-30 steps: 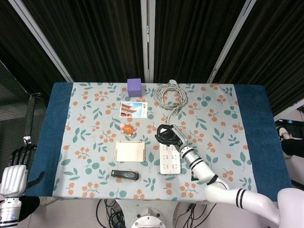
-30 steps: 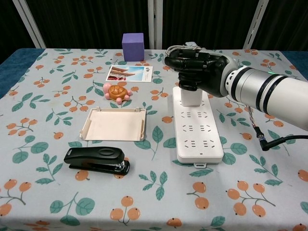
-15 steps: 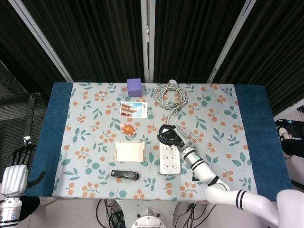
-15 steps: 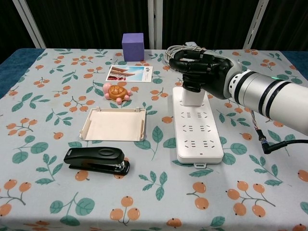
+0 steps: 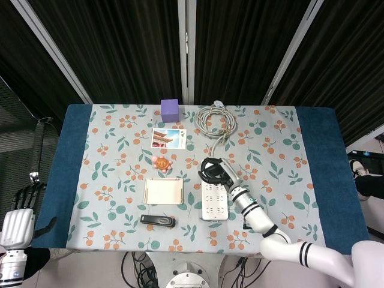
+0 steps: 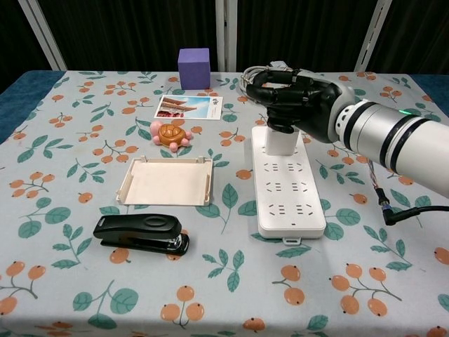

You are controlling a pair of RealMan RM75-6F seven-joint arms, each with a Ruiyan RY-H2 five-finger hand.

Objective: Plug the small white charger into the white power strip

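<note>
Charger: small white charger (image 6: 282, 142) stands upright on the far end of the white power strip (image 6: 287, 184).
Right hand: right hand (image 6: 293, 103) sits over the charger's top, fingers not closed around it, not gripping it.
Left hand: left hand (image 5: 18, 216) hangs off the table, far left of the strip; whether its fingers are apart or together cannot be told.
Beside strip: beige tray (image 6: 169, 181) and black stapler (image 6: 142, 234) to its left.

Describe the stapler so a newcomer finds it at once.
Start at the long white power strip mid-table, then look left to the shallow cream tray. Just in front of that tray, nearer the robot, lies the stapler: the only black, glossy, elongated object there.
</note>
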